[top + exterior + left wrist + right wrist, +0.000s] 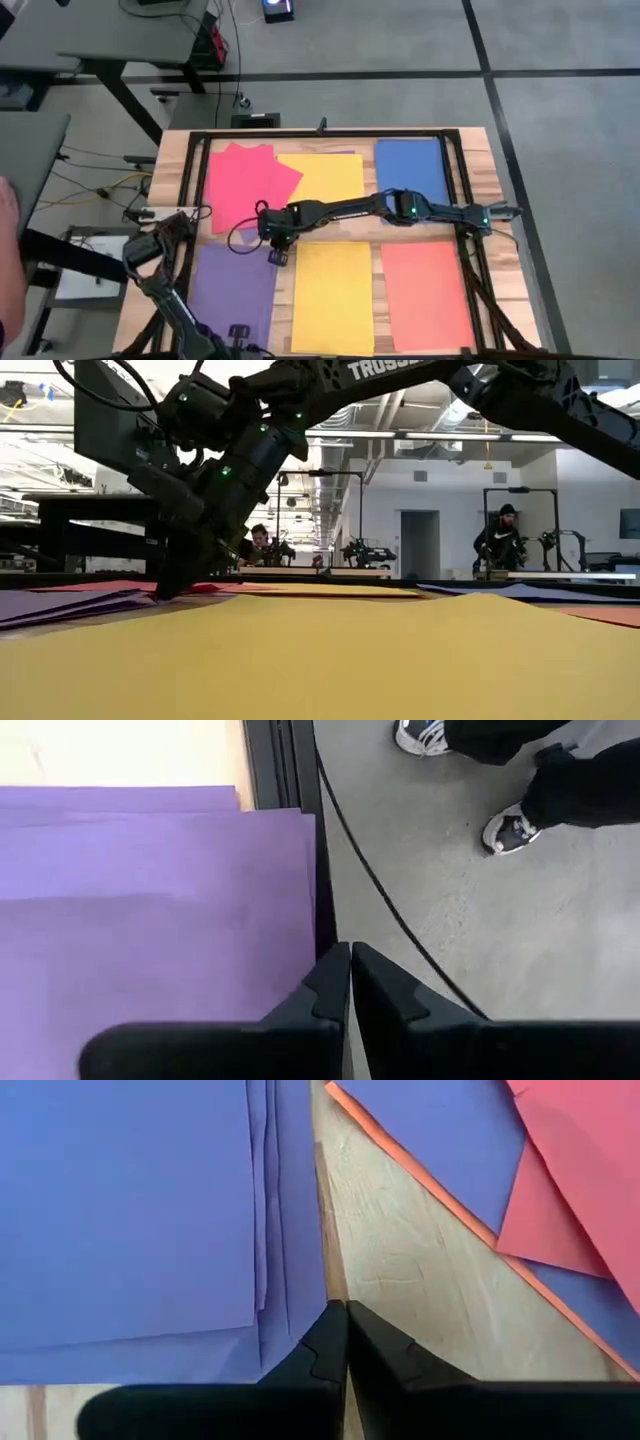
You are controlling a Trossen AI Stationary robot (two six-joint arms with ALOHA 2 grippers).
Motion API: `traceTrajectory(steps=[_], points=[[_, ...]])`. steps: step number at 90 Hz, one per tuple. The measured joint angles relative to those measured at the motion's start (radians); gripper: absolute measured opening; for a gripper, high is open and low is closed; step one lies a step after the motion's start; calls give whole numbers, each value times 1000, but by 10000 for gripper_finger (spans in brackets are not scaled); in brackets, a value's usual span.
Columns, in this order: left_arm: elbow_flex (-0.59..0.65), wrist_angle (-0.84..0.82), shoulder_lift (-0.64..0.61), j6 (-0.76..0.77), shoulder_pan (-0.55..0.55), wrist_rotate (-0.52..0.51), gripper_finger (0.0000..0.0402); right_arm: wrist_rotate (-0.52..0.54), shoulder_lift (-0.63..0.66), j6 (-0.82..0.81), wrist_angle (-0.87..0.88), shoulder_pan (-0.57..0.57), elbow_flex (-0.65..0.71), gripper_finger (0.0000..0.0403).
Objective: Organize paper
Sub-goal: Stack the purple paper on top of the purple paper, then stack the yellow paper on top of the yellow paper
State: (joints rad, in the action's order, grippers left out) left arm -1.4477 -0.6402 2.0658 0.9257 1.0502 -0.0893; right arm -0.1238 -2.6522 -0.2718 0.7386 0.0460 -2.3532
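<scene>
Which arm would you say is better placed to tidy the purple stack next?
The right. Its gripper, fingers shut, sits at the purple stack's edge, while the left gripper waits at the table's front edge.

Coloured paper sheets lie flat in separate piles: a fanned red pile (247, 184) at upper left, yellow (322, 177) beside it, blue (412, 170) at upper right. Across the lower row lie purple (236, 292), yellow (332, 297) and orange-red (424, 294) piles, the purple sheets slightly offset.
</scene>
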Motion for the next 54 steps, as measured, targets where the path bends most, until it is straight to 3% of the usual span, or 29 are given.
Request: traceTrajectory(steps=[16,41,54], points=[[-136,-125,-2,-62,16,17,0,1,30,21,49,-12,2,0],[-492,-719,-3,-106,-17,26,0,-18,214,192,114,-32,0,0],[-666,-935,-61,-58,-62,-56,0,-18,347,277,134,-51,0,0]])
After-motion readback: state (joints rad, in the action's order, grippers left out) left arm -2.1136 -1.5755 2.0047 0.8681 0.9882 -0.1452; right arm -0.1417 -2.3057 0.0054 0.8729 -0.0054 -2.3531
